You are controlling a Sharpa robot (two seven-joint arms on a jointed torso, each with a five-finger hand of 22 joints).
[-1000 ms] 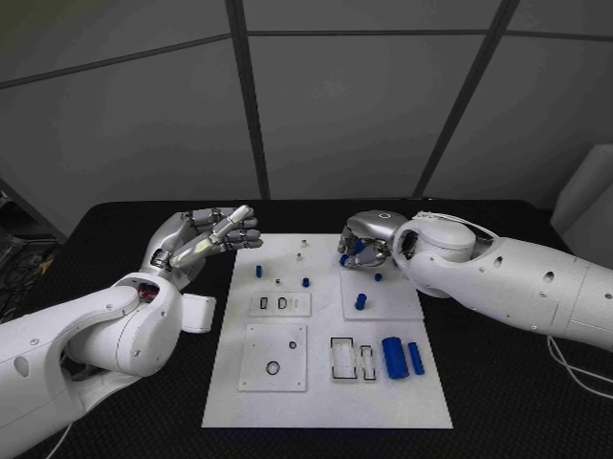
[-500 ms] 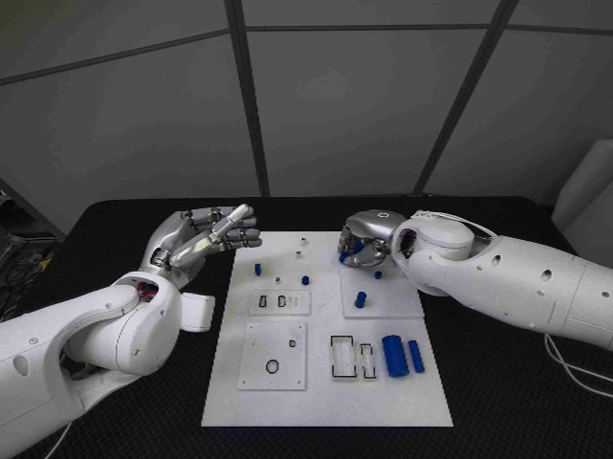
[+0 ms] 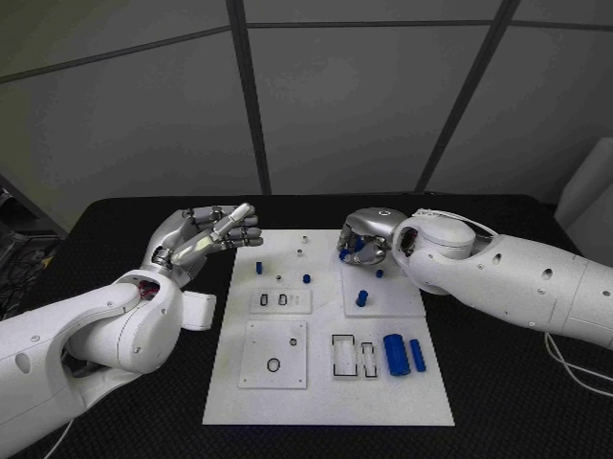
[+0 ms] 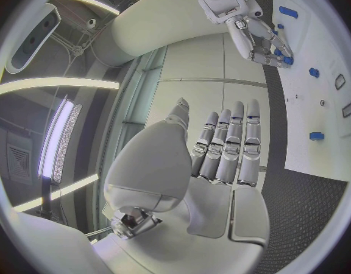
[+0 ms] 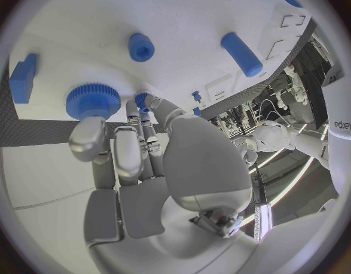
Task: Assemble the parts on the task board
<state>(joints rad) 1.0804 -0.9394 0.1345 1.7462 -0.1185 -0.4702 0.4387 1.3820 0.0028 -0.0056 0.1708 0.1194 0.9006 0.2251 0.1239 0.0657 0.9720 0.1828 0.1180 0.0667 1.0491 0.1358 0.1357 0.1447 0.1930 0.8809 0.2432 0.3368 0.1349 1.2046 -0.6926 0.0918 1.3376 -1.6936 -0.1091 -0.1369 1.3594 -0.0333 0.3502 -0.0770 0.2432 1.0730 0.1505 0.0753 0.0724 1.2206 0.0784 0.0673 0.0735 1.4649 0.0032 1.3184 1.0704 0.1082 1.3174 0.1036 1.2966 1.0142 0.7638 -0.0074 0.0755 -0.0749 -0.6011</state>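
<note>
- The black worktop [image 3: 127, 215] is carrying the white task board [image 3: 327, 402], which is lying flat in its middle between the two arms.
- The left robot hand [image 3: 207, 234] is hovering over the board's far-left corner, fingers straight and close together, holding nothing.
- The right robot hand [image 3: 365, 239] is bending over the board's far edge with its fingers curled down around a blue gear [image 5: 92, 100]; the fingertips are sitting at the gear's rim, but I cannot tell whether they are actually gripping it.
- Two blue cylinders [image 3: 394, 356] are lying side by side on the board's right part, next to open rectangular slots; a short blue peg [image 3: 362, 300] is standing further up.
- The parts are looking like small, stiff, light plastic pieces, smooth and likely slippery; in my judgement the gear is best pinched across its toothed rim, the cylinders across their middle.
- Some writing is showing on the right arm in the right wrist view, but it is too distorted to read reliably.
</note>
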